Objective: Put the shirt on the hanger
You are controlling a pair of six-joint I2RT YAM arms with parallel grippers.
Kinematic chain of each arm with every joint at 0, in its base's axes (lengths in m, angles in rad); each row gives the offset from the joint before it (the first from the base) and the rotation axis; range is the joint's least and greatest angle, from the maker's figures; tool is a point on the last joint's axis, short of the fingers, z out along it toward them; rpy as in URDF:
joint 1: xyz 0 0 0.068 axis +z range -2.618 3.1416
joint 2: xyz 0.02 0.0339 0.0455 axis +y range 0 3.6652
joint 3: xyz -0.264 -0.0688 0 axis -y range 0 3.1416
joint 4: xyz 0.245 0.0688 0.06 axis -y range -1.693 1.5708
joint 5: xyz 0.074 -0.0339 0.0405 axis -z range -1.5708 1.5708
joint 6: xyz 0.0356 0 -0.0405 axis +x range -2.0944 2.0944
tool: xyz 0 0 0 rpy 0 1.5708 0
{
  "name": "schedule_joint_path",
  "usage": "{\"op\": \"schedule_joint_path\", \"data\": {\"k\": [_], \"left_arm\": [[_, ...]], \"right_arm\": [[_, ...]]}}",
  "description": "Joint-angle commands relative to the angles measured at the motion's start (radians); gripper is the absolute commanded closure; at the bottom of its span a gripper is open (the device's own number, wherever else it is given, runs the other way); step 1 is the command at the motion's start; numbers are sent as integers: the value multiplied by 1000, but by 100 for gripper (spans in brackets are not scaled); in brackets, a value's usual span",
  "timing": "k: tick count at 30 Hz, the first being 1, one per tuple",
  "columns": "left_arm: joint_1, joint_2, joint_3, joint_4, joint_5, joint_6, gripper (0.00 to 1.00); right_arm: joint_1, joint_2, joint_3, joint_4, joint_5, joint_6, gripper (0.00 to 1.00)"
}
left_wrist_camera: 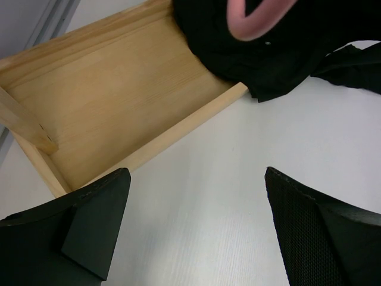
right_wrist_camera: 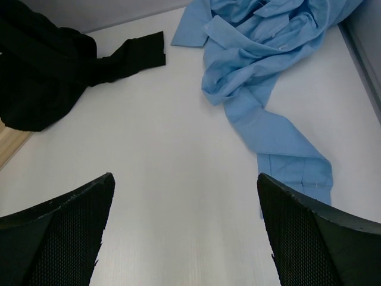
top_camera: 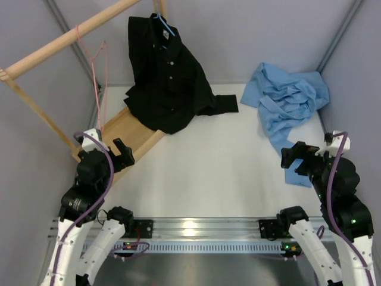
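The light blue shirt (top_camera: 287,98) lies crumpled at the back right of the table, one sleeve trailing toward the front; it also shows in the right wrist view (right_wrist_camera: 262,71). The pink wire hanger (top_camera: 98,77) hangs from the wooden rail at the back left; a blurred pink piece (left_wrist_camera: 259,16) of it shows at the top of the left wrist view. My left gripper (top_camera: 119,152) is open and empty above the table next to the wooden base. My right gripper (top_camera: 297,158) is open and empty, just left of the trailing sleeve's end.
A black shirt (top_camera: 169,77) hangs on a blue hanger (top_camera: 164,24) from the wooden rail (top_camera: 71,37), its hem draped over the wooden base board (top_camera: 128,134). Grey walls close in the table at the back and both sides.
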Motion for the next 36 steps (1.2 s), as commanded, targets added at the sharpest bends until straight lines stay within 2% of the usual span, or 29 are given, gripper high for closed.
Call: {"op": "schedule_joint_path", "data": {"k": [1,4,6,8,10,12,15,18,24,25,27,28,30,31,33,36], "left_arm": [[3,-26,-9,54,-1,-15,2],[1,-27,-11,56,2,-12,2],[1,-26,-12,57,2,-12,2],[3,-24,-14,57,7,-12,2],[1,-15,-15,60,10,-12,2],[1,-11,-17,60,19,-14,2],[3,-11,-18,63,25,-12,2],[1,-11,-18,66,30,-12,2],[-2,-20,-25,74,51,-9,2],[-3,-21,-25,76,51,-7,2],[-8,-26,-28,77,48,-9,2],[-11,-26,-28,77,48,-9,2],[-22,-29,-29,77,47,-10,2],[-23,-31,-29,77,47,-12,2],[-25,-32,-31,79,44,-12,2],[-28,-40,-32,79,42,-10,2]], "right_arm": [[-8,-10,-1,21,29,19,1],[-8,-16,-9,38,42,30,1],[-8,-12,-30,67,-5,26,0],[-8,2,-79,156,-93,27,1],[-10,45,-127,245,-105,61,1],[-8,88,-148,296,-52,108,1],[-10,235,-164,417,46,95,1],[-11,370,-101,469,147,73,1],[-129,841,158,531,145,39,1],[-164,961,245,537,149,30,0],[-198,1086,340,541,134,-13,1],[-244,1214,450,516,97,-22,1],[-264,1338,573,459,65,-40,2],[-269,1446,694,399,80,-59,3],[-268,1562,773,386,121,-131,3],[-271,1645,868,386,253,-210,1]]}}
